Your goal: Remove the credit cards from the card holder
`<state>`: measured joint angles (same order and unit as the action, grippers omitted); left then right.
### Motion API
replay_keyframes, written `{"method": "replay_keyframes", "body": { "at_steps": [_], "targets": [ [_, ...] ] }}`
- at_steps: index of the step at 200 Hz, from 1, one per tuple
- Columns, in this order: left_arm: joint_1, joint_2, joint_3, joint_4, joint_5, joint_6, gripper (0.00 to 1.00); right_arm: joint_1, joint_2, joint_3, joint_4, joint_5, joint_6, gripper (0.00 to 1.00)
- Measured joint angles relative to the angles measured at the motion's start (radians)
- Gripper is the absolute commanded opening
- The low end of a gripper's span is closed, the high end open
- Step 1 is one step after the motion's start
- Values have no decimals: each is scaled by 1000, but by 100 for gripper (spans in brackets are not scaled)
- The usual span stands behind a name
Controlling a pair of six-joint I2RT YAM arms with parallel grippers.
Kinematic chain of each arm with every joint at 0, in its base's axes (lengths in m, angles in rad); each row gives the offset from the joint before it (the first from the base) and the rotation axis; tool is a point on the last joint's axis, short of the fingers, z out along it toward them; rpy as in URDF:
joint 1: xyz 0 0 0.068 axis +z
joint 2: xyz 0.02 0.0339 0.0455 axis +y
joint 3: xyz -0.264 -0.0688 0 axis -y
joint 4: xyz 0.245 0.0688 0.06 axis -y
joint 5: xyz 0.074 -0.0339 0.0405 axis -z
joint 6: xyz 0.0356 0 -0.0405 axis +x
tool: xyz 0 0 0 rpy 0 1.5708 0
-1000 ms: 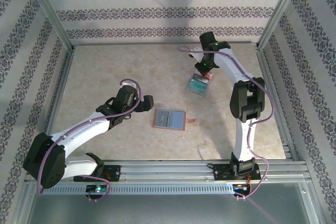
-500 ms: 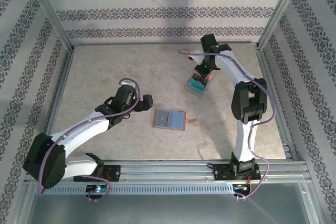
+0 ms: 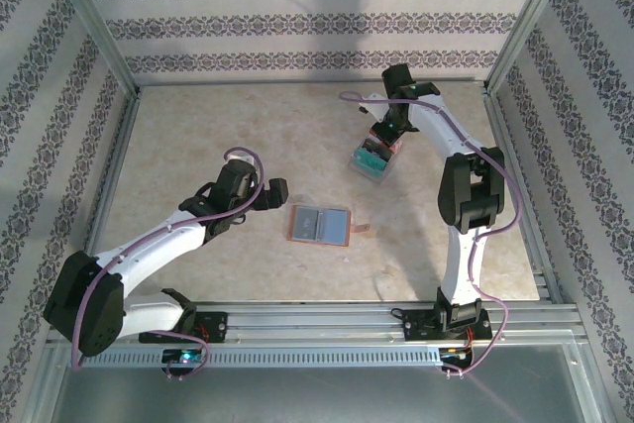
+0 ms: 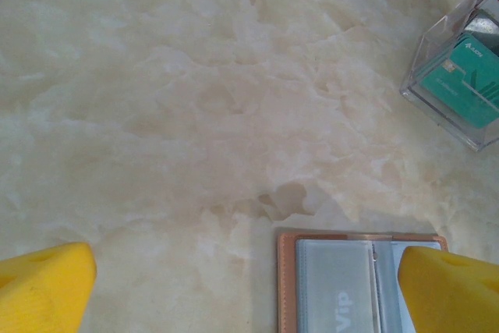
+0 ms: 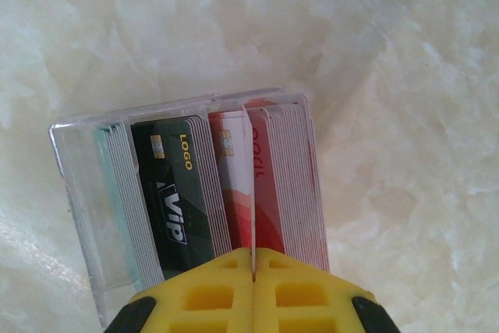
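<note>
Marbled beige tabletop (image 3: 198,136), patterned walls (image 3: 297,17) behind. Card holder (image 3: 319,225) lies open mid-table, and one of the credit cards (image 4: 337,302) inside it reads "Vip". My left gripper (image 4: 249,286) hangs just beside the holder's far-left corner, jaws wide apart. My right gripper (image 5: 253,259), well beyond the holder, is pressed together over a clear box (image 5: 78,193); its dark card (image 5: 175,193) reads "LOGO" and "VIP". Whether it pinches a card I cannot tell. I judge the cards light, stiff and slick: pinch an exposed edge and pin the soft holder.
</note>
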<state>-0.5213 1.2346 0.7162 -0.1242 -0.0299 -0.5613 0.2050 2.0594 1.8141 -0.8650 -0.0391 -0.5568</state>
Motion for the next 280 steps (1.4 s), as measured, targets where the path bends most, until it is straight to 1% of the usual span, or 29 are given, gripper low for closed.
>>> {"method": "replay_keyframes", "body": {
  "at_steps": [26, 68, 86, 122, 152, 185, 213, 234, 258, 280],
  "targets": [
    [0, 0, 0, 0, 0, 0, 99, 0, 10, 0, -10, -4, 0, 0],
    [0, 0, 0, 0, 3, 0, 99, 0, 14, 0, -23, -6, 6, 24],
    [0, 0, 0, 0, 3, 0, 99, 0, 14, 1, -26, -3, 15, 31],
    [10, -2, 0, 0, 3, 0, 99, 0, 10, 0, -23, -3, 31, 32],
    [13, -9, 0, 0, 3, -1, 99, 0, -38, -33, -2, -3, 61, 37],
    [13, -10, 0, 0, 4, -2, 99, 0, -95, -48, 19, -2, 88, 37],
    [13, -11, 0, 0, 3, -3, 99, 0, -102, -54, 37, 1, 117, 36],
    [14, -11, 0, 0, 3, -5, 99, 6, -113, -82, 51, 6, 167, 35],
    [23, -13, -2, 0, 3, -17, 99, 27, -158, -133, 61, 29, 279, 32],
    [31, -22, -8, 2, 2, -27, 99, 62, -227, -204, 88, 37, 396, 34]
  ]
}}
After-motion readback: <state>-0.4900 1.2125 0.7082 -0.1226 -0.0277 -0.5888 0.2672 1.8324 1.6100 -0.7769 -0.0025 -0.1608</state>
